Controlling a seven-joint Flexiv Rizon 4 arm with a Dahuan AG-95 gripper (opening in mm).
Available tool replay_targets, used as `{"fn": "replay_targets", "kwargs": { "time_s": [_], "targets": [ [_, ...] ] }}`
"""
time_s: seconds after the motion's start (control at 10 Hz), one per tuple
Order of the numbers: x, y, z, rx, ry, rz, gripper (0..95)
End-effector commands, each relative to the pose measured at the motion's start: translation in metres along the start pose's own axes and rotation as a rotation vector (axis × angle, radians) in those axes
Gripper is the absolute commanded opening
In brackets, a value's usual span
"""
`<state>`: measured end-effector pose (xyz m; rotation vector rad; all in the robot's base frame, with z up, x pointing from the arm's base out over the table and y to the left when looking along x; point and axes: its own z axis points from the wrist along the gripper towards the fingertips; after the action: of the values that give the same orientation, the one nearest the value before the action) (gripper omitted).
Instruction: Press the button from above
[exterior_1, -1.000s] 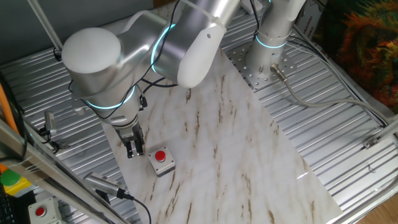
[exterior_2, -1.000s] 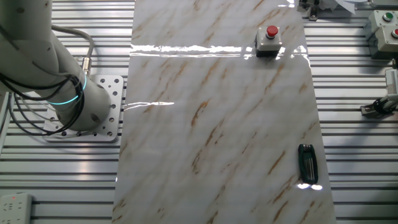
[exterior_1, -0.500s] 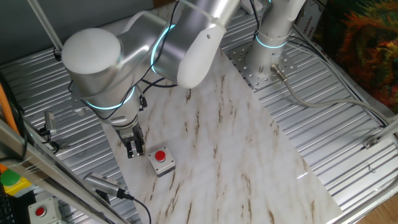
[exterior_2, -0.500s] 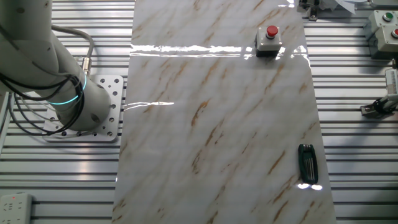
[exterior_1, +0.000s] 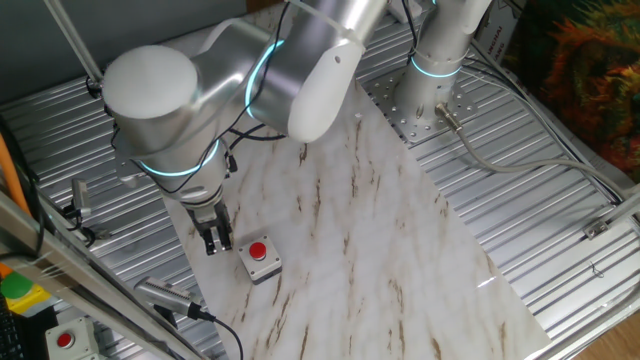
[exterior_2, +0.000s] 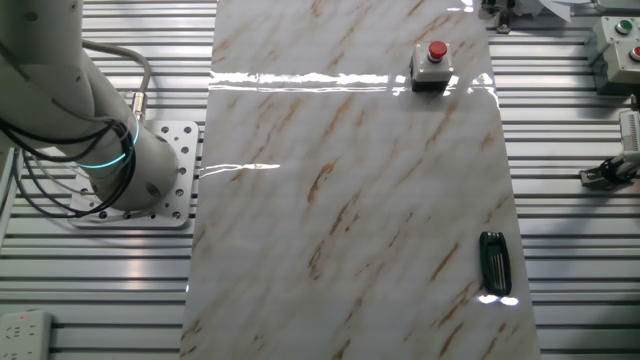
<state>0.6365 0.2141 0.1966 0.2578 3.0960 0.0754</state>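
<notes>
- One fixed view: the gripper (exterior_1: 214, 243) is hanging just left of the button (exterior_1: 259, 250), not touching it. The button is sitting on its small grey box (exterior_1: 262, 264) near the marble board's (exterior_1: 400, 250) near-left edge. Whether the fingers are apart cannot be told.
- The other fixed view: the button (exterior_2: 437, 50) is standing at the board's far end; the gripper is just showing at this picture's top edge. A black tool (exterior_2: 494, 263) is resting well apart.

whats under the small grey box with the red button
The grey box sits flat on the marble-patterned board, with the red button on top. The patch of board directly beneath it is covered. The claw is beside it, not over it.
</notes>
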Motion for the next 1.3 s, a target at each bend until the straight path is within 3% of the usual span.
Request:
{"fn": "replay_targets", "kwargs": {
  "time_s": [0.1, 0.2, 0.3, 0.8, 1.3],
  "targets": [
    [-0.0020, 0.0019, 0.0006, -0.017, 0.030, -0.037, 0.0],
    [-0.0020, 0.0019, 0.0006, -0.029, 0.038, -0.037, 0.0],
    [-0.0020, 0.0019, 0.0006, -0.033, 0.023, -0.087, 0.0],
    [-0.0020, 0.0019, 0.0006, -0.026, 0.045, -0.059, 0.0],
    [-0.0020, 0.0019, 0.0006, -0.025, 0.044, -0.057, 0.0]
  ]
}}
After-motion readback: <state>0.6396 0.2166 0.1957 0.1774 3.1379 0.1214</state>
